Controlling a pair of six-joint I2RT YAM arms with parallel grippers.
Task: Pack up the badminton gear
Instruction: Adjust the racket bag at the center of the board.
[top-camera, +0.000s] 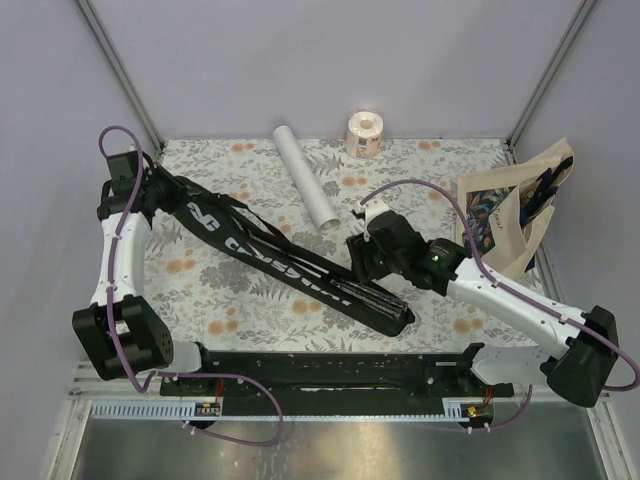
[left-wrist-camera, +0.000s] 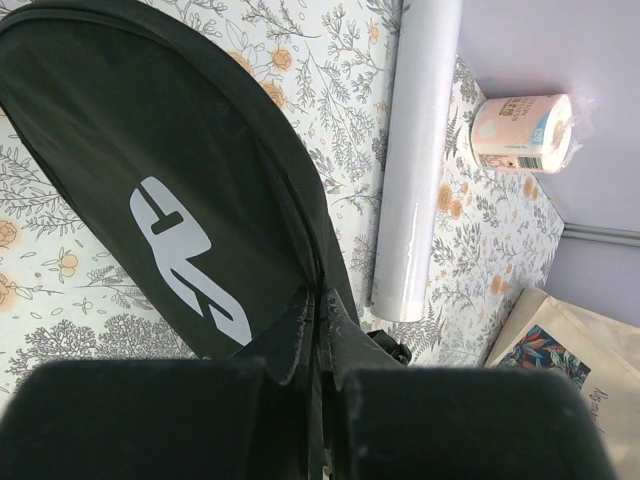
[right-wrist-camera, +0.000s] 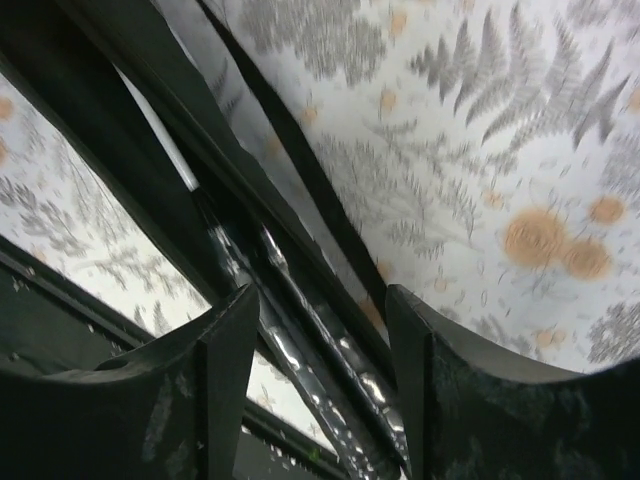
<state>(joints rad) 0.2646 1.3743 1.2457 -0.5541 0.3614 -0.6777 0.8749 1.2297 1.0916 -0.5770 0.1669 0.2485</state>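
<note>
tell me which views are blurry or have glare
top external: sharp, evenly lit, no harsh shadows; left wrist: long black racket bag and white cylindrical tube are crisp, the left claw is a defocused dark mass; right wrist: soft all over, with white glints on the glossy black racket handles

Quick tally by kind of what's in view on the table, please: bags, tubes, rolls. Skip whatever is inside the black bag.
Bags: 2 (black racket bag, beige tote bag)
Tubes: 1 (white tube)
Paper rolls: 1 (pinkish paper roll)
Total: 4
</note>
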